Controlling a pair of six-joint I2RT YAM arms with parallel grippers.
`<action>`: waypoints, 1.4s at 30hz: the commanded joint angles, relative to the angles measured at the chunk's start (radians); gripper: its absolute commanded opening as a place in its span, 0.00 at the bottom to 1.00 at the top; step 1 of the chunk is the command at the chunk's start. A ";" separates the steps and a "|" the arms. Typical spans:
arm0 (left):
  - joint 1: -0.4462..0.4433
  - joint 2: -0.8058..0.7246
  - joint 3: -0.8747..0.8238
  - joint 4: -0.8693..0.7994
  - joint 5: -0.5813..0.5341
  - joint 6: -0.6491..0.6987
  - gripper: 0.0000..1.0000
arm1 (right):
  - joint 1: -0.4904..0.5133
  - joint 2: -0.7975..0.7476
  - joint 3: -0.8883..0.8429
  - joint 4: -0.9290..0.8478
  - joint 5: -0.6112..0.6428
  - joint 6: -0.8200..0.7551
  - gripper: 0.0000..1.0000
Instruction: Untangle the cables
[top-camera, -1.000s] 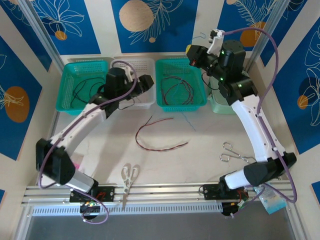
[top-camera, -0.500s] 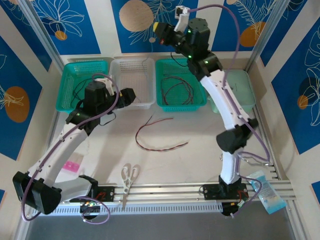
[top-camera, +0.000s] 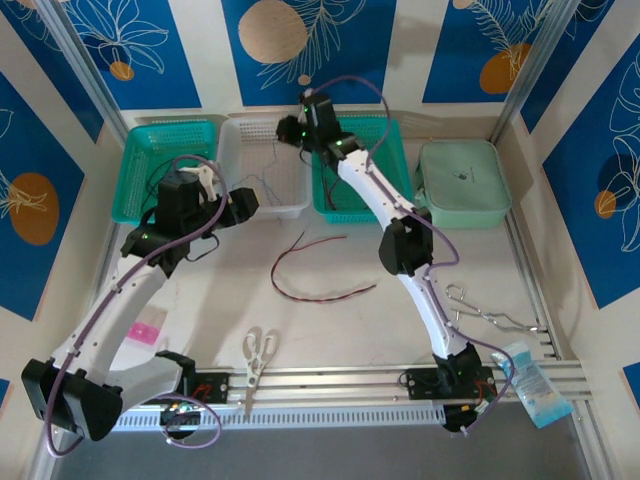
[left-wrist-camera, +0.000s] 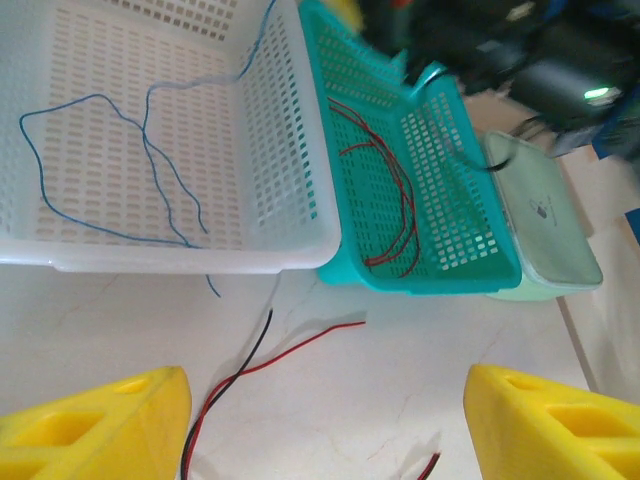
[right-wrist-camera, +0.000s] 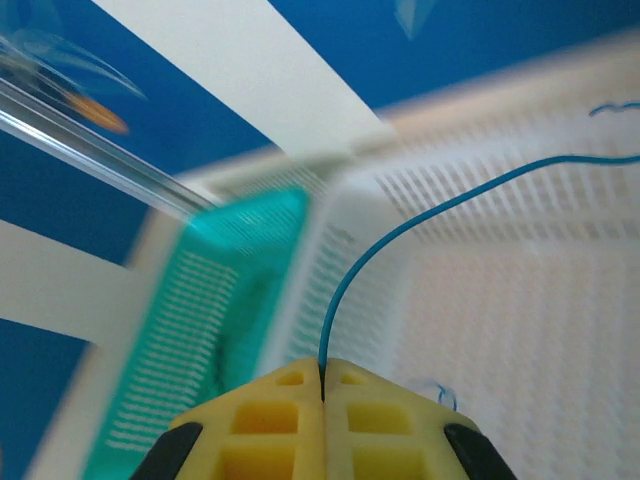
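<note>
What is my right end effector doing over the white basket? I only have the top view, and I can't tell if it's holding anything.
Observer: In the right wrist view the right end effector is shut on the blue cable, which curves up and away from it.
Operator: Where does the rest of that cable go?
Observer: The left wrist view shows it lying in loose loops on the floor of the white basket.
Operator: Is the left one holding anything?
Observer: No. The left end effector is open with nothing in its grip, and the red and black cable lies on the table below it.
</note>
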 joint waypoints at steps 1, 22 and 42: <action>0.012 -0.007 -0.016 -0.026 0.032 0.024 0.72 | 0.020 0.086 0.108 -0.156 0.003 0.005 0.00; 0.007 -0.030 -0.037 -0.100 0.034 0.028 0.75 | 0.032 -0.335 -0.074 -0.391 0.110 -0.266 0.63; -0.287 0.288 -0.080 -0.076 -0.288 0.246 0.62 | -0.072 -1.238 -1.412 -0.288 0.213 -0.063 0.63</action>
